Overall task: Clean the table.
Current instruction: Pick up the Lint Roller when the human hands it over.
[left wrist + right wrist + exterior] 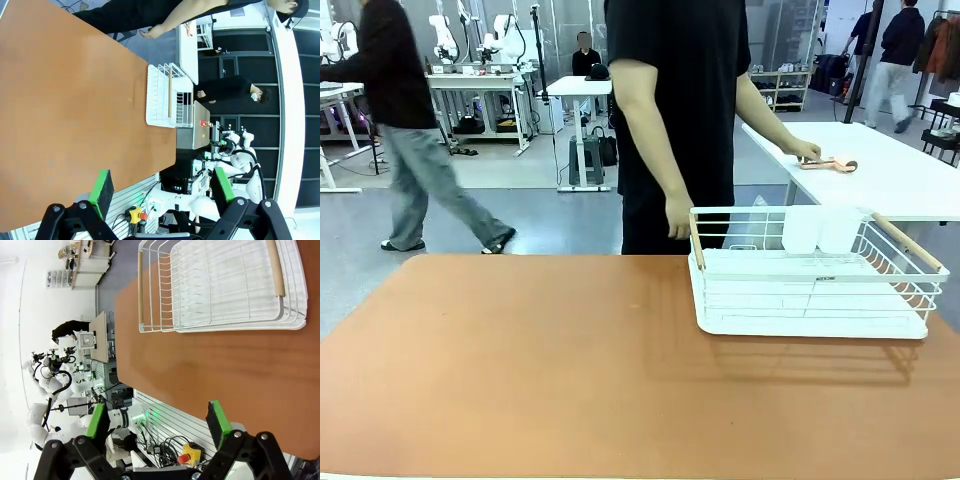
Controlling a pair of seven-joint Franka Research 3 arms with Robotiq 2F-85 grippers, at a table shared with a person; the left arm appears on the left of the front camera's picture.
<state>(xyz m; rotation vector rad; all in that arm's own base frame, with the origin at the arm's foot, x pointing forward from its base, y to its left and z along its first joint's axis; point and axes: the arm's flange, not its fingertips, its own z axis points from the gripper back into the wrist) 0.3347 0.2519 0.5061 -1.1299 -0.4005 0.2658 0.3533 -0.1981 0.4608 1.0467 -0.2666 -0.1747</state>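
Observation:
The table (540,370) has a bare reddish-brown top that spans the front view. It runs up the left side of the left wrist view (60,100) and across the right wrist view (210,370). My left gripper (162,187) is open, its green pads wide apart with nothing between them, hanging over the table's near edge. My right gripper (157,422) is open too and holds nothing, above the near edge below the rack. A person (680,120) in black stands at the far side, one hand (678,215) by the rack's corner.
A white wire rack (810,275) with wooden handles stands on the table's right part, two white cups (820,228) in its back. The person's other hand rests on a white table (890,170) behind. Another person walks at the back left.

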